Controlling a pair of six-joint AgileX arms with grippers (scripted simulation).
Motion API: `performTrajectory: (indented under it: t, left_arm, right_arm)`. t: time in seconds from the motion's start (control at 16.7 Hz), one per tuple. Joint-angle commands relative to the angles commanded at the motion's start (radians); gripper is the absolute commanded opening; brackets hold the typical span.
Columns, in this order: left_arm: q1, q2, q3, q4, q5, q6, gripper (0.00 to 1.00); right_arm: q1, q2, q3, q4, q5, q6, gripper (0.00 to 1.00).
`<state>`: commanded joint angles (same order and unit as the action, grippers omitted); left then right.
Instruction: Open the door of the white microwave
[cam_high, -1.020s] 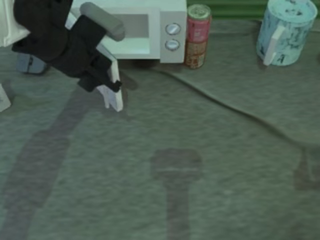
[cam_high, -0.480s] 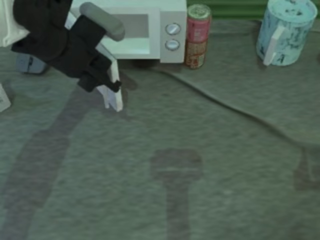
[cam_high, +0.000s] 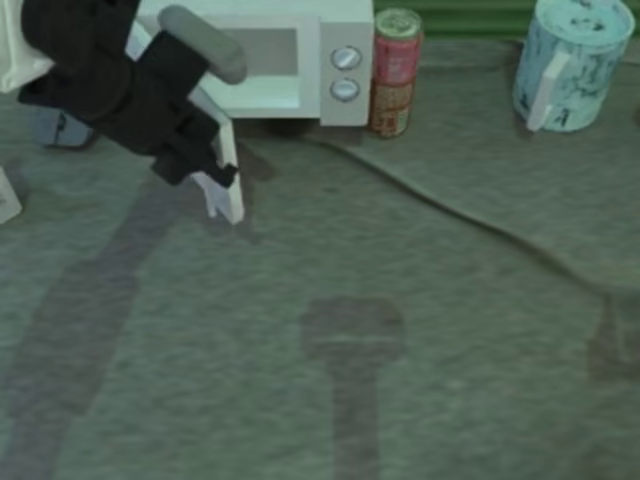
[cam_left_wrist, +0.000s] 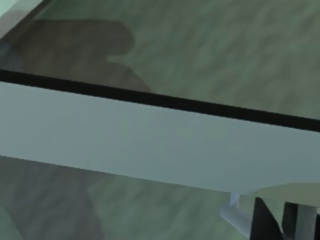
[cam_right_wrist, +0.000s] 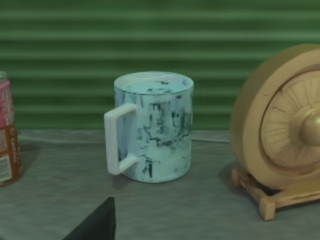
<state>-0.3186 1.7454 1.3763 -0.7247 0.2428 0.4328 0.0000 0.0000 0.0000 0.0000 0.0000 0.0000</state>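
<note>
Left gripper (cam_high: 222, 180) clamps the door (cam_high: 228, 165) (swung open)

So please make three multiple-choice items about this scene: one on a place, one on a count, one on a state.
1. What stands directly beside the white microwave, on the table's right side of it?
A. a red can
B. the mug
C. a golden wheel

2. How many round knobs are on the microwave's front panel?
A. one
B. two
C. four

3. In what state is the door?
A. shut flat
B. swung open
C. lying on the table

Answers:
1. A: the red can stands against the microwave's side, while the mug is farther right.
2. B: two silver knobs sit one above the other.
3. B: the cavity is exposed, and the left hand is at the door's outer edge.
</note>
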Motion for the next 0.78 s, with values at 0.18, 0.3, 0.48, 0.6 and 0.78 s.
performTrajectory:
  t: [0.18, 0.3, 0.48, 0.6, 0.78]
  left_arm:
    - [0.032, -0.009, -0.007, -0.022, 0.034, 0.076, 0.0]
    - [0.054, -0.015, -0.012, -0.037, 0.058, 0.127, 0.0]
    - [0.071, -0.019, -0.016, -0.049, 0.076, 0.168, 0.0]
    - [0.071, -0.019, -0.016, -0.049, 0.076, 0.168, 0.0]
    - [0.071, -0.019, -0.016, -0.049, 0.076, 0.168, 0.0]
  right_arm:
    - [0.0, 0.0, 0.0, 0.0, 0.0, 0.0, 1.0]
    - [0.0, 0.0, 0.0, 0.0, 0.0, 0.0, 1.0]
    - [0.0, 0.0, 0.0, 0.0, 0.0, 0.0, 1.0]
    - [0.0, 0.0, 0.0, 0.0, 0.0, 0.0, 1.0]
    - [0.0, 0.0, 0.0, 0.0, 0.0, 0.0, 1.0]
